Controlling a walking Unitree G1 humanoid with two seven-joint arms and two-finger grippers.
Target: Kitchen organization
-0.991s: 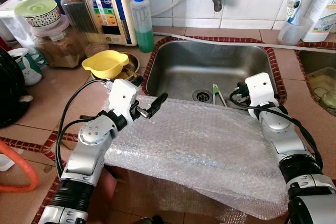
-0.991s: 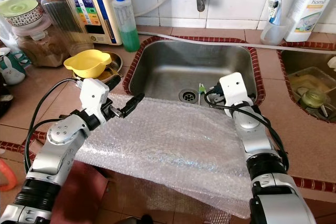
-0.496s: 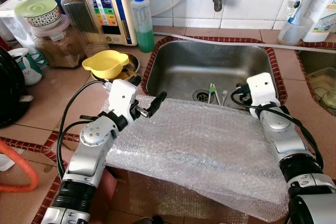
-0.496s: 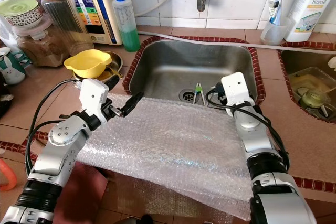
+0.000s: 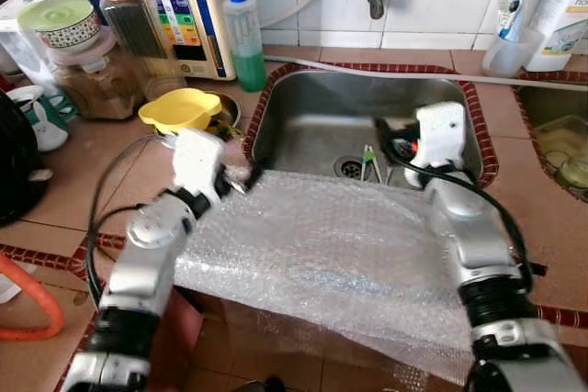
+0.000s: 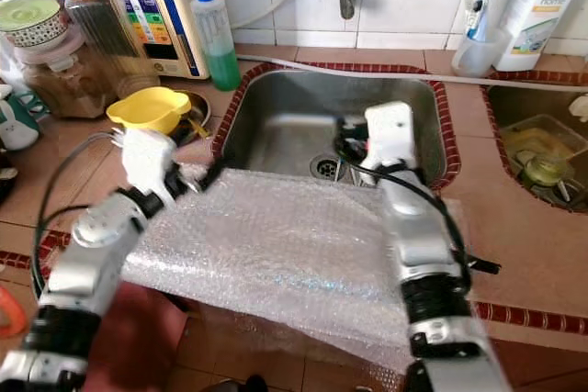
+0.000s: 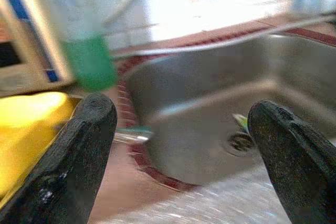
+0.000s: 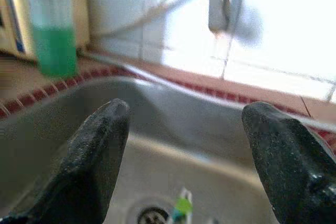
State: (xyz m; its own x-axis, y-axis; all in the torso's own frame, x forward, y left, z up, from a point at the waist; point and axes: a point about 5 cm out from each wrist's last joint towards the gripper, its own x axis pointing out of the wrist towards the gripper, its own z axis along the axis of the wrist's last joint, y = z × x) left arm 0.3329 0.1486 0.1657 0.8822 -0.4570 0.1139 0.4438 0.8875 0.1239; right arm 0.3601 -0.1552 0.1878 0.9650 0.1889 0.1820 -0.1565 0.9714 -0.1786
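steel sink: both grippers wide open, l near bubble wrap's edge, r over the basin.

1. We see our right gripper with its fingers wide apart above the steel sink.
2. A green-filled bottle stands beyond the rim.
3. A small green item lies near the drain.

Silver jointed arms, white wrist blocks, looping black cables (black collars near shoulders)
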